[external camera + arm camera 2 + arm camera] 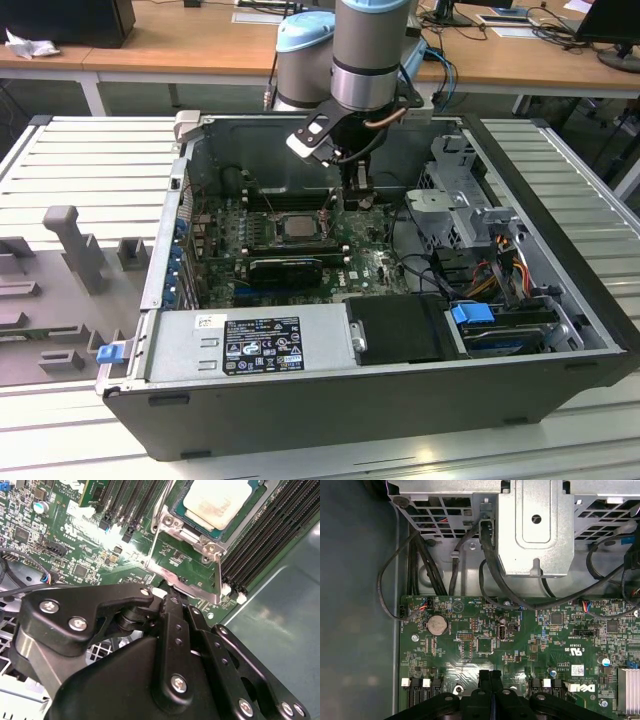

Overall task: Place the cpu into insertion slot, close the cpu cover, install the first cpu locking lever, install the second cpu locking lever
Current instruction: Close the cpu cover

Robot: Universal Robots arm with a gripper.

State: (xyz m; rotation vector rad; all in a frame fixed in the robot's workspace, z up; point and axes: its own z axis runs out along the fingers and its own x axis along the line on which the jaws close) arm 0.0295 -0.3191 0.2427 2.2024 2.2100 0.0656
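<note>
The cpu, with its pale metal top, lies seated in the insertion slot on the green board. The cpu cover lies flat around it, and the chip shows through its window. Thin metal locking levers run along the socket's sides, and a bright metal bar crosses just ahead of my fingertips. My gripper is shut, its two black fingers pressed together with nothing visible between them. It hangs low over the board beside the socket, at the exterior view's right of it.
Black memory slots flank the socket on both sides. A metal drive cage and black cables stand at the exterior view's right of the gripper. The power supply fills the case's near side. The case wall is close by.
</note>
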